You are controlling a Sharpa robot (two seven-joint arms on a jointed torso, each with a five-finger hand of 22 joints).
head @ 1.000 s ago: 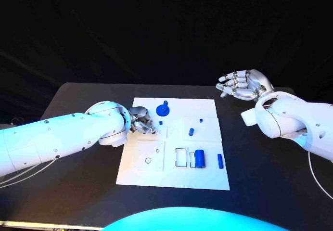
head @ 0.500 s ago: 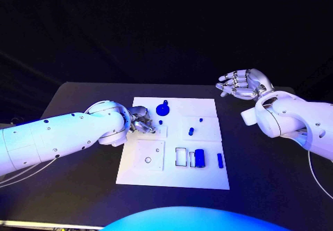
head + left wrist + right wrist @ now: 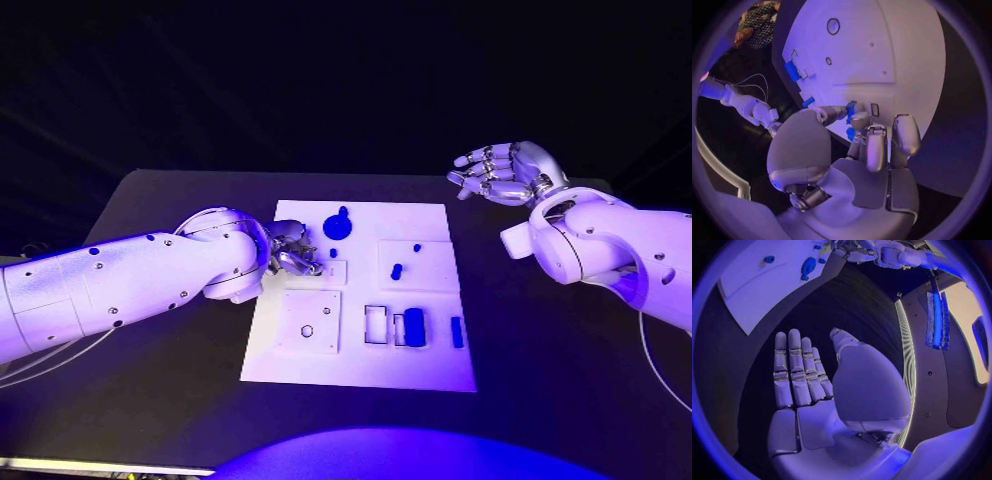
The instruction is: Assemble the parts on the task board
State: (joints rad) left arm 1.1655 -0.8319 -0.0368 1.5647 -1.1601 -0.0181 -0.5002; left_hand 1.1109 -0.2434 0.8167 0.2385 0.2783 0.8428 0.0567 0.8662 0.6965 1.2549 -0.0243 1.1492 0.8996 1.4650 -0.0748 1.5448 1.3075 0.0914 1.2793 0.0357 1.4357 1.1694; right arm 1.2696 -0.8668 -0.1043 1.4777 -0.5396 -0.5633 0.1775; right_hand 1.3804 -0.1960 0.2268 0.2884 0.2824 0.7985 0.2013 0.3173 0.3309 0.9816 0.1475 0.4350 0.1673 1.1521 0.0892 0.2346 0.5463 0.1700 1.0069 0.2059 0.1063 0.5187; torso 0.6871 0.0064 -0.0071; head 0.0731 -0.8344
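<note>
While the right robot hand [image 3: 500, 174] hovers empty with fingers spread beyond the board [image 3: 361, 370], the left robot hand [image 3: 289, 250] pinches a blue part [image 3: 851, 109] over the board's left edge.

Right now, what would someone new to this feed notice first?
The white rectangular task board in the middle of the black table, dotted with small blue parts. The silver left hand works at the board's left edge, pinching a small blue piece. The silver right hand hangs open beyond the board's far right corner.
</note>
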